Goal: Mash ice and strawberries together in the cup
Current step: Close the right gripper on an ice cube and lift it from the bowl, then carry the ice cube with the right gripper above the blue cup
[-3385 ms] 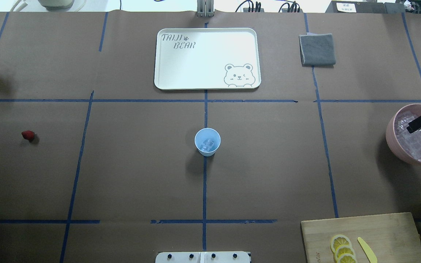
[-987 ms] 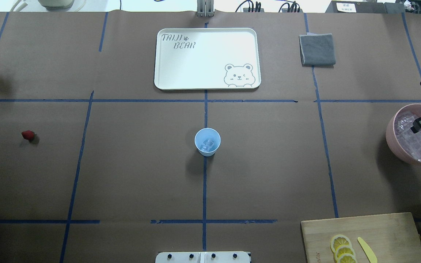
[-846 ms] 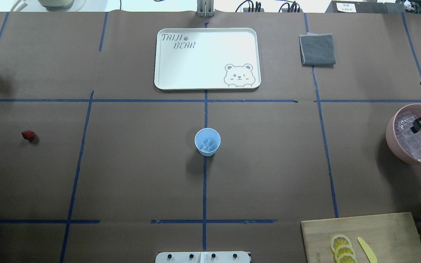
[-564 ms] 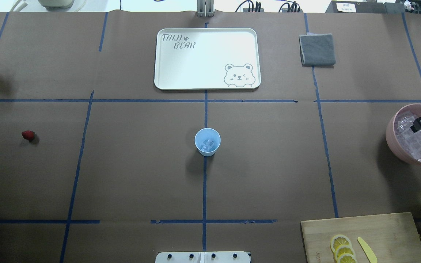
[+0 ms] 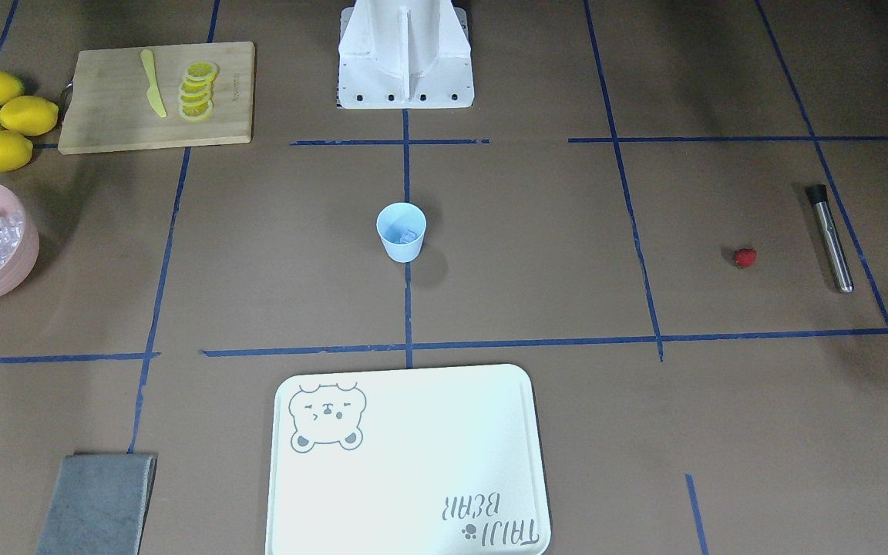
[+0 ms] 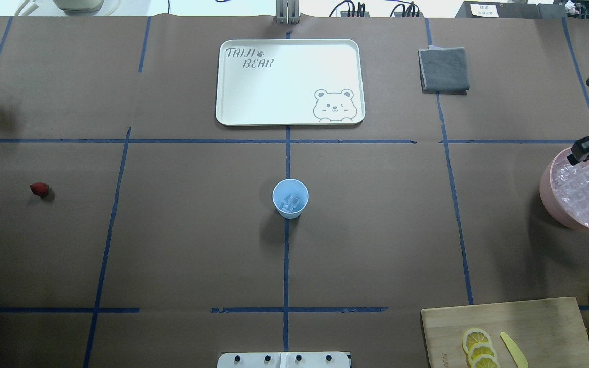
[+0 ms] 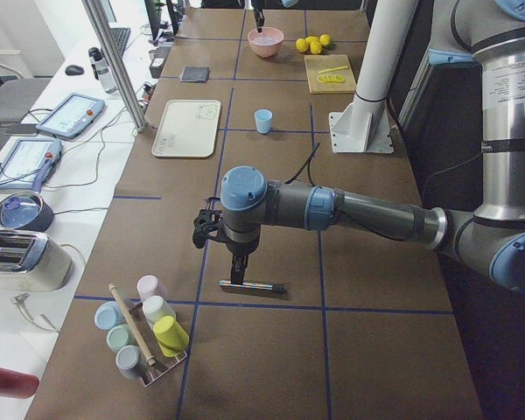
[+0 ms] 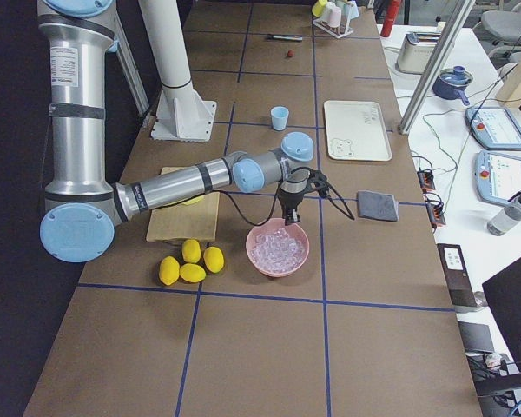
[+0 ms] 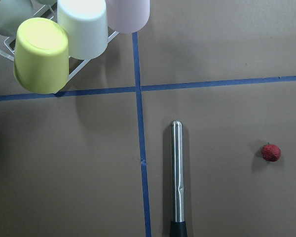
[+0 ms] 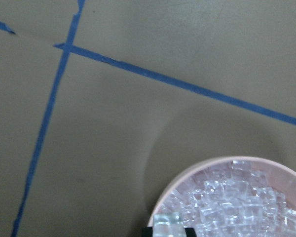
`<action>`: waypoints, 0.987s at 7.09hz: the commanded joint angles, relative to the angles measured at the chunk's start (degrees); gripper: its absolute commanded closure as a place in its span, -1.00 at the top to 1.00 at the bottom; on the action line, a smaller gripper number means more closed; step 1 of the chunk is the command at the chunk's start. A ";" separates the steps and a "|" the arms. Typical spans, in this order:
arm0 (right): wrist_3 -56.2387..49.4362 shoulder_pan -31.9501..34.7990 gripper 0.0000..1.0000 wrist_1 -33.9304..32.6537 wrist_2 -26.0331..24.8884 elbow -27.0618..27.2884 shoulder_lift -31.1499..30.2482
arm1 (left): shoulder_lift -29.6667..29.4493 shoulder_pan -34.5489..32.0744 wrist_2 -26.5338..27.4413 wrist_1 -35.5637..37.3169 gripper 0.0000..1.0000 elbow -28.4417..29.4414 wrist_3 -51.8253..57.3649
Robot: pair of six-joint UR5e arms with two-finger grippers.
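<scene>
Overhead exterior: the small pale blue tapered plastic cup (image 6: 290, 198) stands upright at the centre of the brown-papered counter (image 6: 197, 245), with a few small clear glassy ice cubes (image 6: 289, 203) in its bottom. The small red strawberry (image 6: 39, 189) lies at 9 o'clock of the cup, well apart. A large pink bowl (image 6: 547, 197) heaped with more cubes sits at 3 o'clock, at the frame edge. The right tool (image 6: 582, 149) shows over the bowl's 12 o'clock rim. A white bear-print tray (image 6: 289, 82) lies at 12 o'clock of the cup.

Exterior front-facing: strawberry on bare counter. A steel rod with a black end (image 5: 832, 239) lies at its 3 o'clock, near, not touching. Four whole yellow lemons (image 5: 5, 116) at 12 o'clock of the bowl.

Exterior left: the left tool (image 7: 237, 265) hangs pointing down over the steel rod. Clenched or released: cannot tell from this view.

Exterior right: right tool above the bowl's far rim.

Left wrist-mounted: rod runs from frame centre to 6 o'clock. Strawberry at its 3 o'clock, apart. Pastel plastic cups (image 9: 42, 54) at 11 o'clock.

Right wrist-mounted: a single clear cube (image 10: 166, 223) is pinched in the right tool's jaws at the 6 o'clock edge, above the bowl; tool clenched on it.
</scene>
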 commanded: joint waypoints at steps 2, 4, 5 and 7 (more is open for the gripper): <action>12.78 -7.02 -1.00 -15.95 0.87 0.76 19.63 | 0.00 0.00 -0.02 0.09 1.00 0.08 -0.34; 29.12 -14.94 -1.00 -15.61 -0.09 -2.04 28.86 | -0.09 0.09 0.07 0.09 1.00 0.25 -0.52; 36.68 -19.33 -1.00 -15.35 -3.15 -4.75 33.95 | -0.26 0.09 0.07 0.00 1.00 0.34 -0.87; 50.14 -28.82 -1.00 -6.79 -12.36 -12.02 39.68 | -0.26 0.09 0.16 -0.18 1.00 0.87 -0.78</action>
